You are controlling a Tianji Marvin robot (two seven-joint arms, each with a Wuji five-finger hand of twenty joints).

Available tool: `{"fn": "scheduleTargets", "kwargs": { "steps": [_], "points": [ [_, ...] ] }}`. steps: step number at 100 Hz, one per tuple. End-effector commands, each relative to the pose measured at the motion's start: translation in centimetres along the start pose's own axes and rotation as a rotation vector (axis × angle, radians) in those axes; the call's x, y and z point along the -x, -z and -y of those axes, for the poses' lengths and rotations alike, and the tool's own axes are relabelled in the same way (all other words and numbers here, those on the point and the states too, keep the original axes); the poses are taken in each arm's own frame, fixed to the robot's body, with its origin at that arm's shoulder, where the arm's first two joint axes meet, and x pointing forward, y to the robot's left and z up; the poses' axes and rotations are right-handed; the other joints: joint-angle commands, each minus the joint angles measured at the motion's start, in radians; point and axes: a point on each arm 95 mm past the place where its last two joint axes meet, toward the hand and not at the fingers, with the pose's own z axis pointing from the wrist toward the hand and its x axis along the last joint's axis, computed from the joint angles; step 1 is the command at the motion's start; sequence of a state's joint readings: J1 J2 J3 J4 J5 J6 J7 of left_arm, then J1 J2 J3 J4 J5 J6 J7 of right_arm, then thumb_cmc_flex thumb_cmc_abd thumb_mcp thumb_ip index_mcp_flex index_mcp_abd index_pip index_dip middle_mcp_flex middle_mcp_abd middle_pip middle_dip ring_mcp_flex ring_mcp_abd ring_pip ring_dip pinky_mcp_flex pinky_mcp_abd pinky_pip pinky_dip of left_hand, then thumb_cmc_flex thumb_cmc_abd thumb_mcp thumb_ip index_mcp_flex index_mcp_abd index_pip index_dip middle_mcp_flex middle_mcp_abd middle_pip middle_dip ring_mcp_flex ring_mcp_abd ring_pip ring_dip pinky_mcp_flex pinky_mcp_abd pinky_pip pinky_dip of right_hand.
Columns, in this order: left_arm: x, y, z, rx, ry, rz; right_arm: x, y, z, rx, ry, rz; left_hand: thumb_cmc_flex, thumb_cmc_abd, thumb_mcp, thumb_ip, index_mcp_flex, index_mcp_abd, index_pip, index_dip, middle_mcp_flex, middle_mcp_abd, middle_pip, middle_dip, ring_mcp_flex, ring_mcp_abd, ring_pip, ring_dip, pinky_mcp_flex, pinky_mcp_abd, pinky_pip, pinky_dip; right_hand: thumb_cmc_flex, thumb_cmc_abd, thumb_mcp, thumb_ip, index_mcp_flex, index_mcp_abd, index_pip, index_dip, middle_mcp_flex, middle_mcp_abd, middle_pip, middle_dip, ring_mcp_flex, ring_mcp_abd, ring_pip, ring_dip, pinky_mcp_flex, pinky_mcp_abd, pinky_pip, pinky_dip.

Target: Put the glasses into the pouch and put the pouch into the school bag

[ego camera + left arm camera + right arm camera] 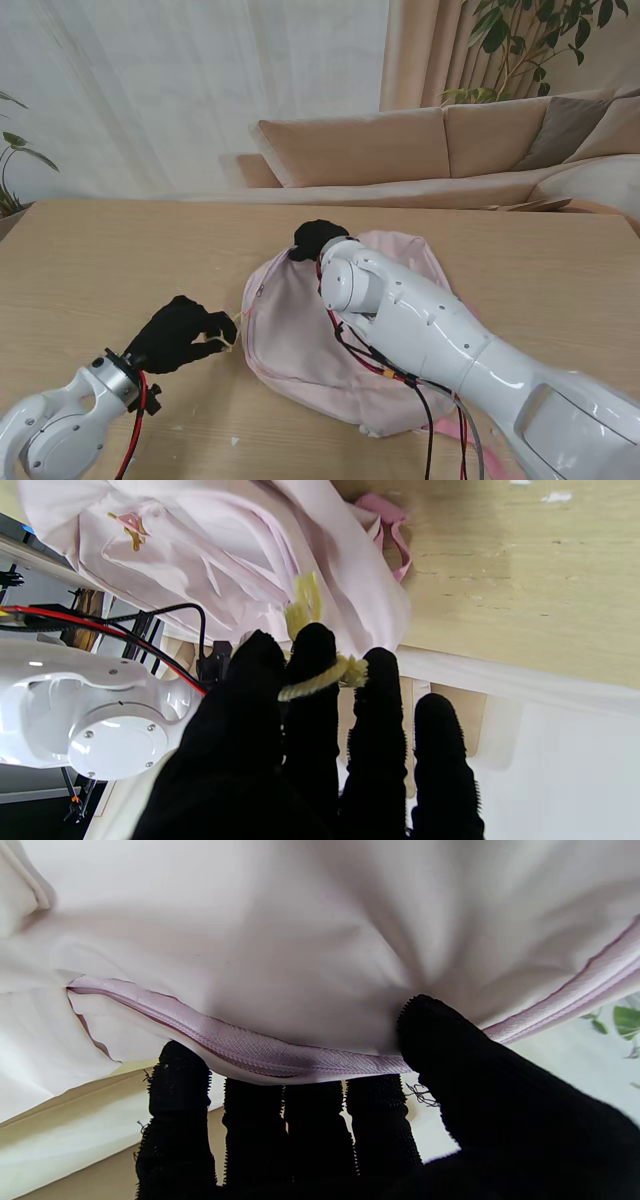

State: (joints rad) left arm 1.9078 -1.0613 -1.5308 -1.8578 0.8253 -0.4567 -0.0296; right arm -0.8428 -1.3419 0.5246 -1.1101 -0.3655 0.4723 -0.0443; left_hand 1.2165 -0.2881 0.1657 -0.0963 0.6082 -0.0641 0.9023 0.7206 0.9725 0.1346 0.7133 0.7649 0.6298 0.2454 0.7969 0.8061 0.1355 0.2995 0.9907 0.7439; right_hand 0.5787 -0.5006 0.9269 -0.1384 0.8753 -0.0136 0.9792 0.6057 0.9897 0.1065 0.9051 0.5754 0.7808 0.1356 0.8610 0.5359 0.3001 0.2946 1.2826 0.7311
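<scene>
Fingers [310, 650] of the black-gloved left hand [178, 333] are curled together around a short yellow braided cord pull [320, 677], which runs across the index and middle fingertips and leads on to the near left edge of the soft pale-pink fabric school bag [300, 340]. The bag lies flat on the light wooden table [100, 260], just beyond those fingertips and touching them only through the cord.

On the other side, the black-gloved right hand [318, 238] pinches the bag's far rim: four fingers [180, 1075] sit under the lilac zipper tape [250, 1050] while the thumb presses the pink cloth from the opposite face, so the fabric is clamped between them (the grip looks firm, with the cloth bunched at the thumb tip). A darker pink strap [395, 535] shows past the left fingertips at the bag's edge. Neither glasses nor pouch can be made out anywhere in view.
</scene>
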Motion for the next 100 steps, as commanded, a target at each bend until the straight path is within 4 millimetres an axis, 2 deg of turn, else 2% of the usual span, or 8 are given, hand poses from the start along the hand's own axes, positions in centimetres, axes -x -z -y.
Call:
{"fn": "scheduleTargets", "kwargs": {
  "steps": [1,31,39,45,59,68,88,100],
  "points": [
    [-0.6,0.3,-0.9,0.044,0.010,-0.016,0.8,0.0,-0.4,0.001,-0.009,0.032,0.046,0.074,0.037,0.030,0.052,-0.060,0.060,0.041,0.016,0.010,0.006,0.014,-0.012,0.007,0.009,0.001,-0.013,0.010,0.011,0.014,0.015,0.046,0.067,-0.004,0.045,0.006,0.047,0.025,0.066,0.056,0.071,0.036,0.039,0.036,0.027,0.028,0.020,0.019,0.060,0.024],
    [-1.2,1.1,-1.2,0.091,0.014,-0.058,2.4,0.3,-1.8,0.023,-0.035,0.134,0.044,0.074,0.037,0.030,0.052,-0.063,0.058,0.043,0.017,0.007,0.007,0.013,-0.008,0.004,0.010,0.001,-0.012,0.009,0.010,0.013,0.010,0.044,0.064,-0.006,0.031,-0.005,0.045,0.024,0.043,0.043,0.061,0.036,0.028,0.039,0.019,0.025,0.022,0.026,0.075,0.032],
    [-1.1,1.0,-0.9,0.073,0.005,-0.054,2.7,0.5,-1.6,0.030,-0.036,0.127,0.044,0.073,0.037,0.030,0.052,-0.064,0.058,0.045,0.018,0.005,0.006,0.013,-0.008,0.003,0.008,0.001,-0.010,0.008,0.010,0.013,0.017,0.030,0.041,-0.001,-0.002,-0.037,0.045,-0.043,-0.005,0.013,0.017,0.009,0.004,0.043,-0.022,0.011,0.015,0.029,0.067,0.029],
    [-1.0,0.7,-0.6,0.052,0.010,-0.048,2.7,0.8,-1.5,0.027,-0.025,0.109,0.046,0.074,0.038,0.030,0.053,-0.063,0.058,0.045,0.018,0.008,0.006,0.012,-0.009,0.006,0.007,0.000,-0.010,0.009,0.010,0.013,-0.002,0.033,0.018,0.006,-0.070,-0.081,0.004,-0.093,-0.088,-0.029,-0.043,-0.023,-0.041,0.033,-0.070,-0.004,-0.005,0.024,0.047,0.024],
    [-0.6,-0.3,0.1,0.019,0.013,-0.037,2.7,1.5,-1.2,0.006,0.033,0.055,0.045,0.072,0.038,0.030,0.053,-0.062,0.058,0.045,0.016,0.007,0.004,0.012,-0.009,0.006,0.007,0.000,-0.010,0.008,0.012,0.014,-0.067,0.007,0.023,0.035,-0.274,-0.161,-0.174,-0.190,-0.284,-0.066,-0.151,-0.088,-0.151,0.021,-0.202,-0.047,-0.074,0.010,-0.031,0.010],
    [-0.4,-0.9,0.3,0.006,0.019,-0.030,2.6,1.7,-0.9,-0.010,0.072,0.019,0.045,0.073,0.040,0.030,0.053,-0.062,0.057,0.044,0.016,0.007,0.003,0.012,-0.011,0.006,0.006,0.000,-0.010,0.009,0.012,0.014,-0.096,0.018,0.036,0.109,-0.345,-0.209,-0.410,-0.166,-0.402,-0.086,-0.218,-0.143,-0.222,0.020,-0.287,-0.075,-0.119,0.004,-0.093,0.007],
    [-0.3,-1.8,0.4,0.001,0.023,-0.021,2.4,2.1,-0.1,-0.019,0.174,-0.067,0.045,0.073,0.041,0.030,0.051,-0.062,0.058,0.044,0.015,0.008,0.002,0.012,-0.012,0.006,0.006,0.000,-0.011,0.008,0.012,0.014,-0.103,-0.077,0.041,0.097,-0.692,-0.276,-0.603,-0.243,-0.745,-0.133,-0.306,-0.209,-0.408,-0.008,-0.411,-0.118,-0.207,-0.038,-0.210,-0.006],
    [-0.3,-2.0,0.4,0.004,0.023,-0.019,1.9,2.1,0.1,0.005,0.234,-0.135,0.045,0.072,0.041,0.029,0.052,-0.062,0.058,0.043,0.016,0.007,0.003,0.012,-0.012,0.007,0.006,0.000,-0.011,0.009,0.012,0.014,-0.129,-0.090,0.026,0.091,-0.737,-0.296,-0.620,-0.241,-0.802,-0.141,-0.296,-0.216,-0.453,-0.026,-0.427,-0.125,-0.234,-0.060,-0.244,-0.005]
  ]
}}
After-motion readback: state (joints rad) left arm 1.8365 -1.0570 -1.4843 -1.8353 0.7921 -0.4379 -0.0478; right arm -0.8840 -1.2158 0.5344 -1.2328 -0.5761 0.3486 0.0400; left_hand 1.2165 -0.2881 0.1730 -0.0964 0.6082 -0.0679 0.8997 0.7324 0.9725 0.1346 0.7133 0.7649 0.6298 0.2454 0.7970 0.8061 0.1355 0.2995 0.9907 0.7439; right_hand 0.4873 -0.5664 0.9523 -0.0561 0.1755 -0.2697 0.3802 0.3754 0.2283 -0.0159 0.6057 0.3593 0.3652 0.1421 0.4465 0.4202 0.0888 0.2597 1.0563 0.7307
